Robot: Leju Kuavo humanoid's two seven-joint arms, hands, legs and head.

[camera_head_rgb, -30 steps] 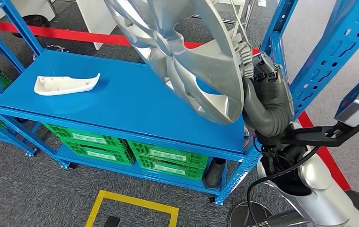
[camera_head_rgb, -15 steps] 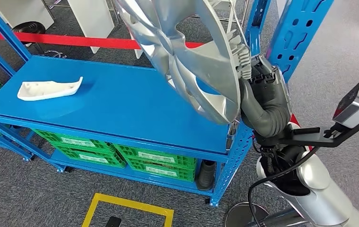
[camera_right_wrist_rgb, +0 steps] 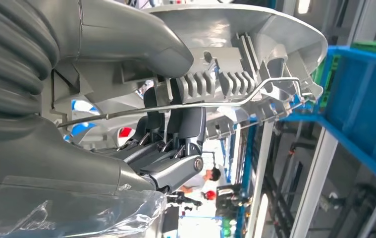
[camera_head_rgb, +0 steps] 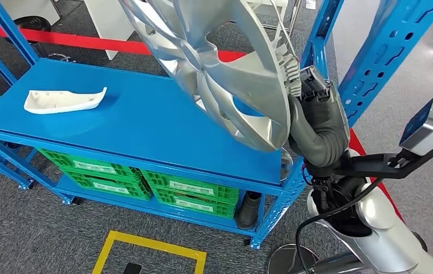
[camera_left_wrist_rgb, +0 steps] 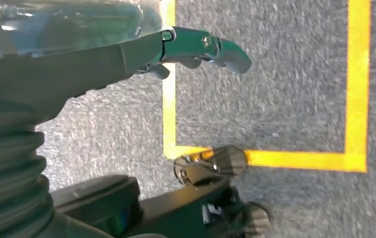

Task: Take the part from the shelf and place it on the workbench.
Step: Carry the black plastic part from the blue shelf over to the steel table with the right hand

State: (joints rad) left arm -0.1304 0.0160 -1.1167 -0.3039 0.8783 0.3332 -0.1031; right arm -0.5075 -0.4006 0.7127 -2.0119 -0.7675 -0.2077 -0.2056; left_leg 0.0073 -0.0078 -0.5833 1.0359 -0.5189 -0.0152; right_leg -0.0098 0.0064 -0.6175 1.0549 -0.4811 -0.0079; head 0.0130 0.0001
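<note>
The white trim piece [camera_head_rgb: 64, 100] slides slightly in the head view, so the camera has shifted, not the shelf [camera_head_rgb: 145, 123]. The left hand [camera_left_wrist_rgb: 195, 44] hangs, fingers apart. The right hand [camera_head_rgb: 311, 100] stays clamped on the wheel cover [camera_head_rgb: 214, 68], aloft above the shelf, awaiting the counter.

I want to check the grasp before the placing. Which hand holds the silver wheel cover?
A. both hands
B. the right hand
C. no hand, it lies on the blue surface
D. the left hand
B: the right hand grips the rim of the wheel cover, lifted above the blue surface.
</note>
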